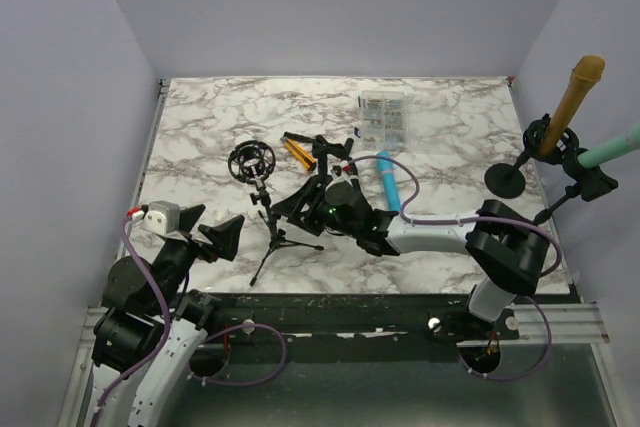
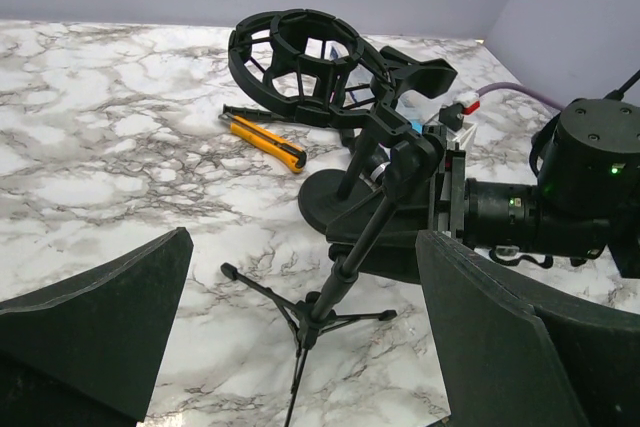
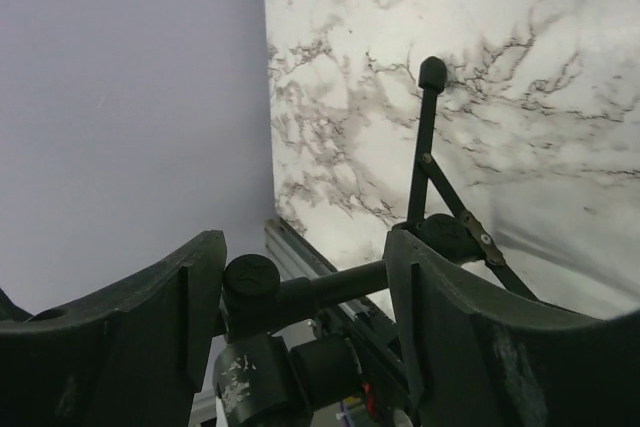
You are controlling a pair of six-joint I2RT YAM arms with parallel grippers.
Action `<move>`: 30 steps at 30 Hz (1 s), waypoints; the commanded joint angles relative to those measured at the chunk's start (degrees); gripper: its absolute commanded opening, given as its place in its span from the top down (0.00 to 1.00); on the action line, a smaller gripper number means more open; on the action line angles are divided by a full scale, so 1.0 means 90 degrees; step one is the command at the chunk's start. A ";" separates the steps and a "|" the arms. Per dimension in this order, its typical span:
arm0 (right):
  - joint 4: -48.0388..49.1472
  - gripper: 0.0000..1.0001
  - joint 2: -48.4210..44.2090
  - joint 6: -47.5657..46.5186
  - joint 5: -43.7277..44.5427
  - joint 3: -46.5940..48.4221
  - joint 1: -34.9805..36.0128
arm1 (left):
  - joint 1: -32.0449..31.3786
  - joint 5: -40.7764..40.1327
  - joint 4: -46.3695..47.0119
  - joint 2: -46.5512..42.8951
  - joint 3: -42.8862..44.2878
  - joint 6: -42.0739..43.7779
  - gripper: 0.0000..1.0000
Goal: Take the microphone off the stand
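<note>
Top: marble surface (image 1: pixel 200 127), lilac walls. The right arm is stretched low to the left, with the right hand (image 1: pixel 305 202) at the stand (image 1: pixel 272 232), just right of its empty shock mount (image 1: pixel 250 160). The blue microphone (image 1: pixel 388 182) lies on the surface to the right of that hand, just past the wrist. The left hand (image 1: pixel 215 237) sits high, just left of the stand's legs.

Left wrist: left hand wide open, stand ahead in the gap, not touching. A yellow knife (image 2: pixel 265 140) lies beyond.

Right wrist: right hand open, with the stand pole crossing the gap. Print on the clamp (image 3: pixel 245 377) is too small to read.
</note>
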 commanded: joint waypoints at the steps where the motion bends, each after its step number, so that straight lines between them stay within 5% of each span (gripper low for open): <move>1: -0.2413 0.29 -0.0522 -0.0111 0.0336 0.0465 -0.0034 | -0.0002 -0.0046 0.0103 0.0033 -0.0053 0.0030 0.02; 6: -0.3323 0.33 -0.0608 0.0095 0.0048 0.1079 -0.0007 | -0.0001 -0.0038 0.0113 0.0043 -0.0060 0.0030 0.01; 14: -0.4059 0.61 -0.0109 0.0499 -0.0007 0.1928 0.0178 | 0.0000 -0.0052 0.0098 0.0031 -0.0059 0.0020 0.01; 22: -0.4197 0.64 0.0191 0.0561 0.0006 0.2288 0.0287 | 0.0007 -0.0035 0.0103 0.0014 -0.0060 0.0020 0.01; 27: -0.3979 0.96 0.0094 0.0700 0.0179 0.2013 0.0282 | 0.0004 -0.0036 0.0103 0.0003 -0.0057 0.0020 0.01; 30: -0.3560 0.99 0.0090 0.0848 0.0278 0.1702 0.0281 | 0.0010 -0.0036 0.0103 -0.0001 -0.0060 0.0020 0.01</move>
